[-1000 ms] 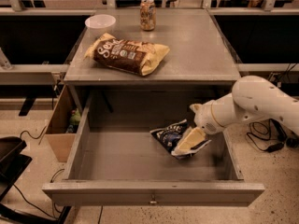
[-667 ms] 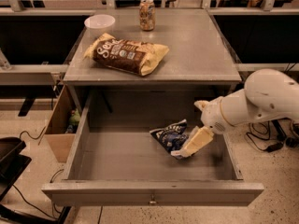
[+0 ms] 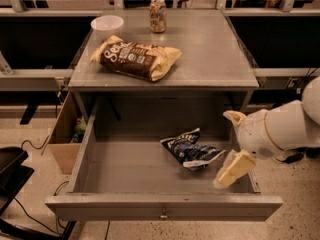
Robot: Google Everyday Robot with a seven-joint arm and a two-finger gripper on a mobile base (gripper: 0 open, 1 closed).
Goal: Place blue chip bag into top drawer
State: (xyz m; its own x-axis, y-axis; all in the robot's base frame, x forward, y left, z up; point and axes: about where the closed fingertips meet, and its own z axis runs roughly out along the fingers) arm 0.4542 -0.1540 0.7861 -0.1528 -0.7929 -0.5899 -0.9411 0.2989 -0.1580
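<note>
The blue chip bag (image 3: 189, 148) lies crumpled on the floor of the open top drawer (image 3: 165, 206), right of centre. The drawer is pulled out under the grey table (image 3: 210, 44); its front panel has a small metal knob (image 3: 162, 216). My gripper (image 3: 231, 170) hangs over the drawer's right side, just right of the bag and apart from it. Its cream fingers (image 3: 235, 168) hold nothing. The white arm comes in from the right edge.
A brown-and-yellow chip bag (image 3: 137, 58), a white bowl (image 3: 107, 23) and a soda can (image 3: 158, 15) stand on the table top. A cardboard box (image 3: 67, 134) sits on the floor left of the drawer. A dark object (image 3: 12, 166) is at lower left.
The gripper has moved away from the blue bag and drawn back to the right. The bag stays on the drawer floor.
</note>
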